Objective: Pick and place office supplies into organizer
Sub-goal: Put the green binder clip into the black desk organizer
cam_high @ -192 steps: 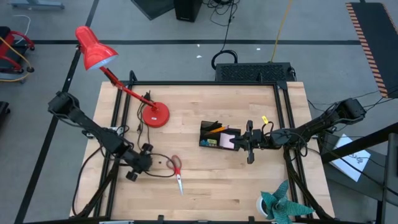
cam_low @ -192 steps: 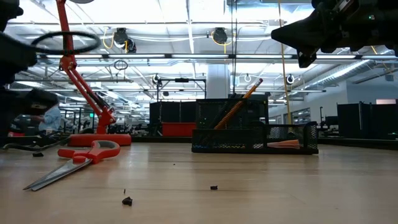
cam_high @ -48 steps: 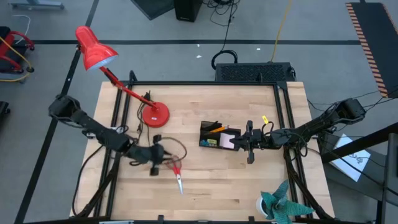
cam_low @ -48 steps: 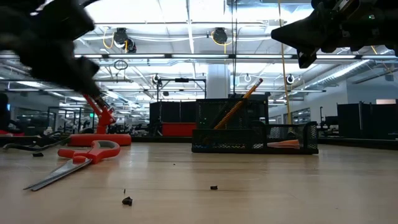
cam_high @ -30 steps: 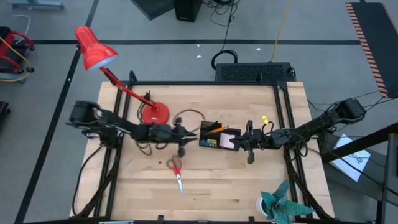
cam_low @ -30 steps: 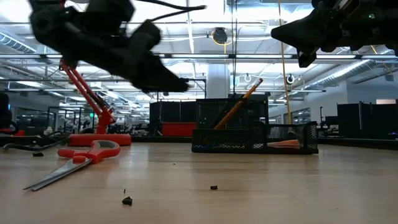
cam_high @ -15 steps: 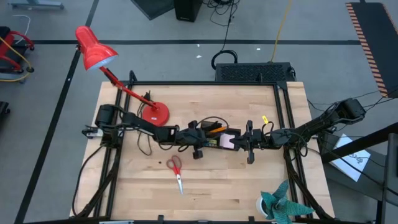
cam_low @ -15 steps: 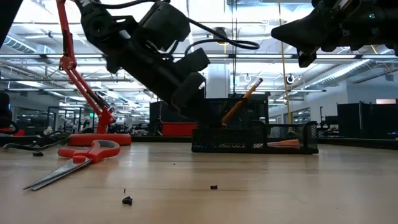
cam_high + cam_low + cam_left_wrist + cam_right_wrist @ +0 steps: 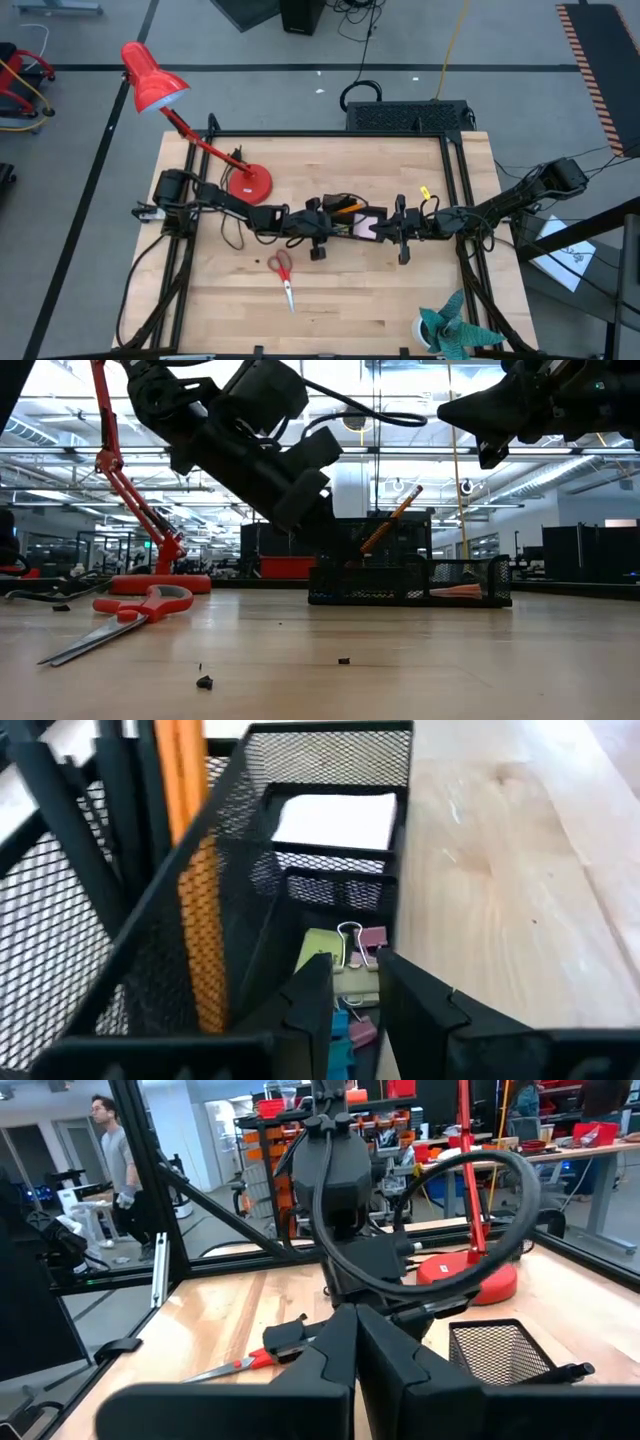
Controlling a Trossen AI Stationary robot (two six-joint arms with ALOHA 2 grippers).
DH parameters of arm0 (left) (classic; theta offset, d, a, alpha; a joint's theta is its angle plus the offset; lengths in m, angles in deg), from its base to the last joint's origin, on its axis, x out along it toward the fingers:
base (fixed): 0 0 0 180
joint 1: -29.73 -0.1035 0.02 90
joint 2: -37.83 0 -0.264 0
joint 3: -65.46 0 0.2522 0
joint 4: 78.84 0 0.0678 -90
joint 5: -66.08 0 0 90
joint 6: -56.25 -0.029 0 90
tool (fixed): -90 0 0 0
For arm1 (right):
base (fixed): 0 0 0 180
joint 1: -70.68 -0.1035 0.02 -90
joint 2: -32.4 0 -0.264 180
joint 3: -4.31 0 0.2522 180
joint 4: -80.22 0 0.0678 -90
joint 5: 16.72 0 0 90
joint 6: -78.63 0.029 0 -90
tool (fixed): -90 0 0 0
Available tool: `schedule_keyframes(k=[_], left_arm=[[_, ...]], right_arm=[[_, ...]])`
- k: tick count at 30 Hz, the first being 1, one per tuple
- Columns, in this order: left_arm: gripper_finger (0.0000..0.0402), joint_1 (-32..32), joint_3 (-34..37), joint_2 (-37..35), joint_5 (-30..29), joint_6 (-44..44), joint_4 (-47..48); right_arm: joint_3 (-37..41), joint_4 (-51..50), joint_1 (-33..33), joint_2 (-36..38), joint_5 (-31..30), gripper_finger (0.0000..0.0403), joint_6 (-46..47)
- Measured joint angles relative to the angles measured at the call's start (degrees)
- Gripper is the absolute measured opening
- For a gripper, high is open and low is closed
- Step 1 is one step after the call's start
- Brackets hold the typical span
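Left gripper (image 9: 355, 995) hangs over the black wire-mesh organizer (image 9: 352, 217), its dark fingers slightly parted and empty above a low compartment of small clips (image 9: 350, 960). An orange pencil (image 9: 195, 890) leans upright in the tall mesh cup, and a pale square note pad (image 9: 335, 820) lies flat in the next bay. The red-handled scissors (image 9: 284, 276) lie flat on the pale wooden table (image 9: 340, 310), well apart from the organizer. Right gripper (image 9: 400, 232) waits high above the organizer's right end, its fingers pressed together.
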Motion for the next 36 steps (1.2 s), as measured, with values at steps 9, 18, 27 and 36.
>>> schedule_keyframes(k=[9,18,27,36], left_arm=[[0.0089,0.3,0.0,0.0,-1.0,0.0,0.6],[0.015,0.3,0.0,0.0,-1.1,3.2,2.3],[0.0251,0.0,0.0,0.0,-3.3,3.6,2.9],[0.0225,0.0,0.0,-0.2,-4.6,2.9,1.2]], right_arm=[[0.0,0.2,0.0,0.0,0.0,0.0004,0.0],[0.0,0.2,0.0,0.0,0.0,0.0004,-0.4],[0.0,0.4,0.0,0.0,0.1,0.0004,-0.4],[0.0,0.4,0.0,0.0,0.1,0.0004,-0.4]])
